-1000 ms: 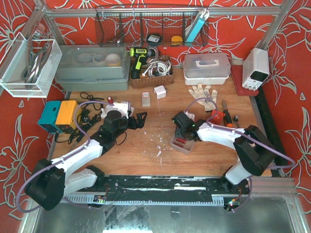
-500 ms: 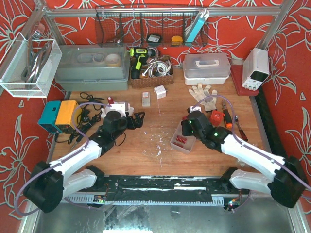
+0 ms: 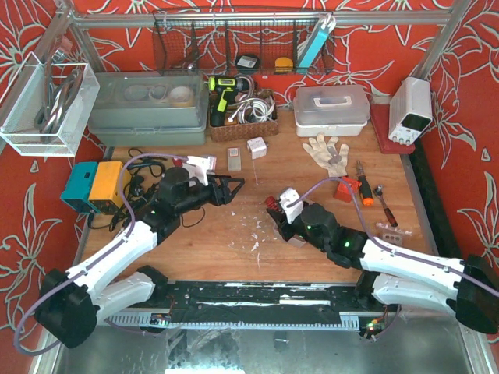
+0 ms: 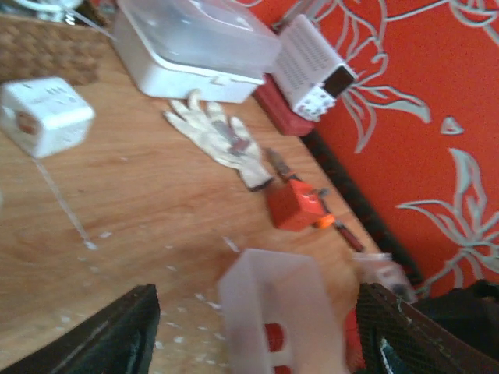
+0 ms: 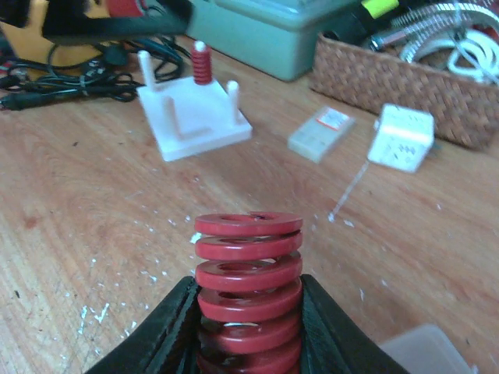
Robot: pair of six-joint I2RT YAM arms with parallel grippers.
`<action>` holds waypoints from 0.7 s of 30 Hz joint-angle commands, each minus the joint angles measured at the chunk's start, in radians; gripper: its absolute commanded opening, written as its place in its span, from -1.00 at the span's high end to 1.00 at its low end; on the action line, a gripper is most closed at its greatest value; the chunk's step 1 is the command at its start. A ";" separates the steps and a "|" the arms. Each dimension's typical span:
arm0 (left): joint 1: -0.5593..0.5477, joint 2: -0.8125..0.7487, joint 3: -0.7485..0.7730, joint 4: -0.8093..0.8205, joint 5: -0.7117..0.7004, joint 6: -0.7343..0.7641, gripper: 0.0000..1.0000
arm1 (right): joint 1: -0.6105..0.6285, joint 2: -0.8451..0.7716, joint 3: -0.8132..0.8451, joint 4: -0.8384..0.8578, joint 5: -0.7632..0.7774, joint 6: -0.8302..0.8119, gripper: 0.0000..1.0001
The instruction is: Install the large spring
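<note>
My right gripper (image 5: 248, 300) is shut on the large red spring (image 5: 248, 249), which stands upright between its fingers above the wooden table. In the top view the right gripper (image 3: 274, 208) is at the table's middle, left of the translucent tray (image 3: 296, 238). The white fixture plate (image 5: 195, 117) with upright pegs lies ahead to the left; one peg carries a small red spring (image 5: 202, 66). In the top view the fixture plate (image 3: 196, 164) is partly hidden by my left arm. My left gripper (image 3: 231, 187) is open and empty, pointing right toward the tray (image 4: 281, 312).
A white glove (image 3: 326, 148), red tool (image 3: 347, 187), white cube (image 3: 256, 146) and small box (image 3: 233, 158) lie on the table. A wicker basket (image 3: 242, 121), grey bin (image 3: 148, 109) and white case (image 3: 331, 109) line the back. Cables (image 3: 136, 183) lie left.
My right arm has swung left, away from the tray toward the table's middle, with the large spring in its jaws. My left gripper has shifted up and to the right.
</note>
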 commanded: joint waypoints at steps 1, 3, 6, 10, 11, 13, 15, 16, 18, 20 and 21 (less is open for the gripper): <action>-0.020 0.029 0.040 -0.073 0.197 0.015 -0.35 | 0.055 0.034 -0.011 0.213 0.007 -0.153 0.81; -0.038 0.055 0.062 -0.097 0.214 0.025 -0.26 | 0.071 0.064 -0.013 0.244 0.012 -0.178 0.82; -0.074 0.084 0.084 -0.124 0.229 0.042 -0.19 | 0.091 0.099 -0.016 0.267 0.030 -0.197 0.83; -0.120 0.115 0.102 -0.119 0.269 0.043 -0.19 | 0.103 0.116 -0.018 0.285 0.047 -0.204 0.84; -0.129 0.121 0.104 -0.116 0.281 0.043 -0.21 | 0.105 0.117 -0.017 0.283 0.052 -0.206 0.84; -0.143 0.129 0.103 -0.113 0.285 0.039 -0.24 | 0.108 0.116 -0.016 0.278 0.058 -0.210 0.84; -0.152 0.128 0.097 -0.102 0.279 0.034 -0.24 | 0.109 0.117 -0.017 0.273 0.072 -0.212 0.84; -0.155 0.129 0.093 -0.100 0.276 0.035 -0.24 | 0.109 0.118 -0.020 0.275 0.073 -0.213 0.84; -0.157 0.132 0.093 -0.106 0.269 0.036 -0.24 | 0.109 0.117 -0.022 0.278 0.074 -0.214 0.84; -0.158 0.136 0.095 -0.105 0.271 0.035 -0.23 | 0.110 0.119 -0.021 0.278 0.071 -0.215 0.85; -0.158 0.138 0.096 -0.102 0.275 0.033 -0.22 | 0.110 0.119 -0.020 0.278 0.070 -0.215 0.84</action>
